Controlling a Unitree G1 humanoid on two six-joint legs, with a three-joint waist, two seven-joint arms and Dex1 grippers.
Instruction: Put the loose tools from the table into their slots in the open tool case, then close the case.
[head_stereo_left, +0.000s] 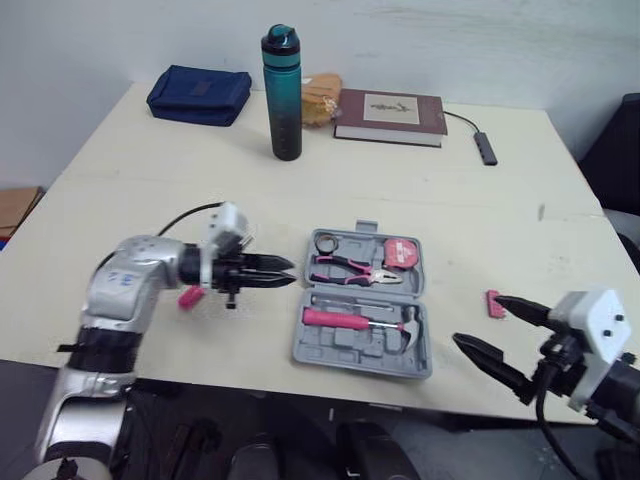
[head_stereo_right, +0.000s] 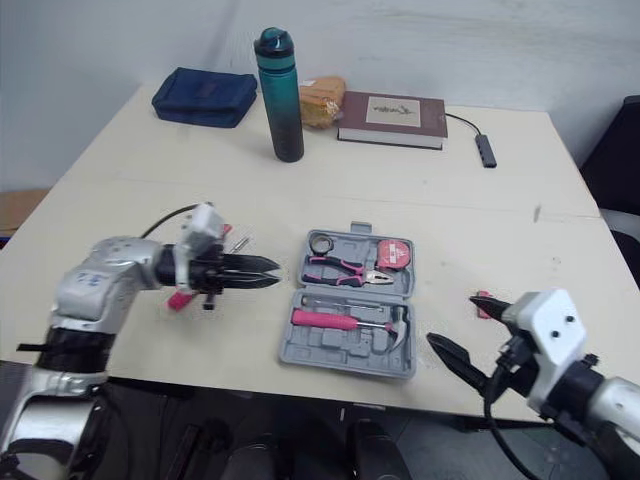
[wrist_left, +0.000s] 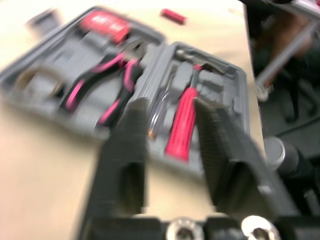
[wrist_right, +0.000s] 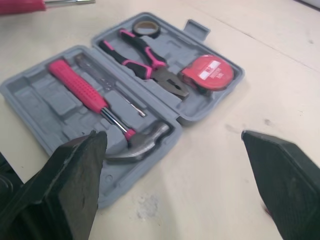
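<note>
The grey tool case (head_stereo_left: 318, 348) lies open near the table's front edge. It holds a pink-handled hammer (head_stereo_left: 345, 320), pink-and-black pliers (head_stereo_left: 345, 268), a red tape measure (head_stereo_left: 402, 253) and a roll of tape (head_stereo_left: 326, 242). My left gripper (head_stereo_left: 290, 273) hovers just left of the case, pointing at it, open with nothing between its fingers (wrist_left: 130, 125). A pink-handled screwdriver (head_stereo_left: 189, 297) lies on the table under my left wrist. A small pink tool (head_stereo_left: 494, 303) lies right of the case. My right gripper (head_stereo_left: 482, 322) is wide open beside that tool, at the table's front edge.
At the back of the table stand a teal bottle (head_stereo_left: 284, 92), a blue pouch (head_stereo_left: 200, 94), a brown book (head_stereo_left: 390, 116) and a dark adapter on a cable (head_stereo_left: 486, 147). The screwdriver's metal shaft (head_stereo_right: 240, 242) lies left of the case.
</note>
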